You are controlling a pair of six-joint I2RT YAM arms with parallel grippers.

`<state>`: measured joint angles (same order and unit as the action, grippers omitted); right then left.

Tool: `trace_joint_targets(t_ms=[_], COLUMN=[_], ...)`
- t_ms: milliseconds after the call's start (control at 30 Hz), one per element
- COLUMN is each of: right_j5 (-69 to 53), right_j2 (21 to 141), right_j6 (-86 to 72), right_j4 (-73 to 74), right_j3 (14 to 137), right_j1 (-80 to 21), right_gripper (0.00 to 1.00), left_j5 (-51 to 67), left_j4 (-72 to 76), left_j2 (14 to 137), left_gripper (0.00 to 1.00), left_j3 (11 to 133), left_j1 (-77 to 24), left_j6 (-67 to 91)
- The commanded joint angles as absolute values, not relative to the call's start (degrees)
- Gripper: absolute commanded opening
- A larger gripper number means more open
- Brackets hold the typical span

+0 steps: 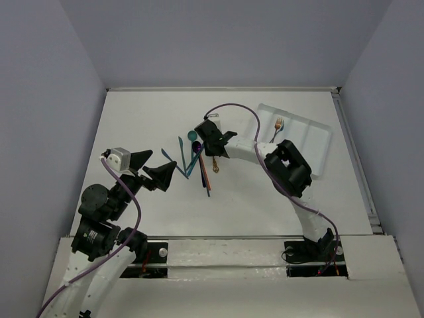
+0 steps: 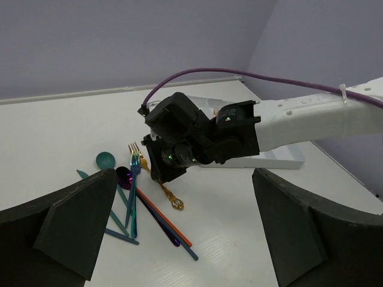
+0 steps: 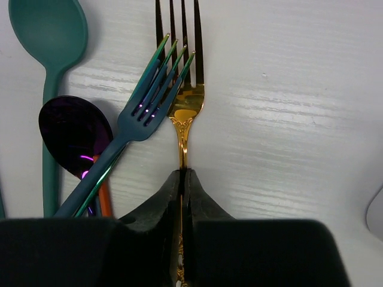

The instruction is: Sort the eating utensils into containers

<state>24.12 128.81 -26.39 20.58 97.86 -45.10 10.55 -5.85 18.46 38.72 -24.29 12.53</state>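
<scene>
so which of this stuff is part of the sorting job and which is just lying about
For the job: ornate gold metal fork, iridescent blue-teal fork, matte teal spoon, shiny purple spoon, white divided tray, small gold fork in it.
Just there: purple robot cable.

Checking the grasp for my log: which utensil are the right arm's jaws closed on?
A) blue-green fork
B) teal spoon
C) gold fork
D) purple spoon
C: in the right wrist view the right jaws pinch the handle of the gold fork.
</scene>
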Motion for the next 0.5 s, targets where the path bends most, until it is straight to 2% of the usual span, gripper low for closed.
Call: trace_joint_targets(t_ms=[0, 233, 467], right_j5=[29.3, 35.8, 34.0], right_j2=[127.7, 122.8, 108.0], right_j6=[-27.9, -27.9, -29.1], right_j4=[22.5, 22.1, 15.3], right_j3=[96.2, 94.7, 84.8], right_j1=[-45.5, -45.5, -38.5], right_gripper=[0.02, 0.00, 0.00], left_j5=[11.5, 11.6, 11.5], left_j4=[-3.3, -3.3, -3.4], left_j2=[17.8, 17.9, 18.0], left_gripper=[0.99, 0.99, 0.99], left_j3=[40.4, 40.4, 40.4], left_j1=[-24.2, -24.2, -24.2], left_j6=[12.5, 12.6, 12.5])
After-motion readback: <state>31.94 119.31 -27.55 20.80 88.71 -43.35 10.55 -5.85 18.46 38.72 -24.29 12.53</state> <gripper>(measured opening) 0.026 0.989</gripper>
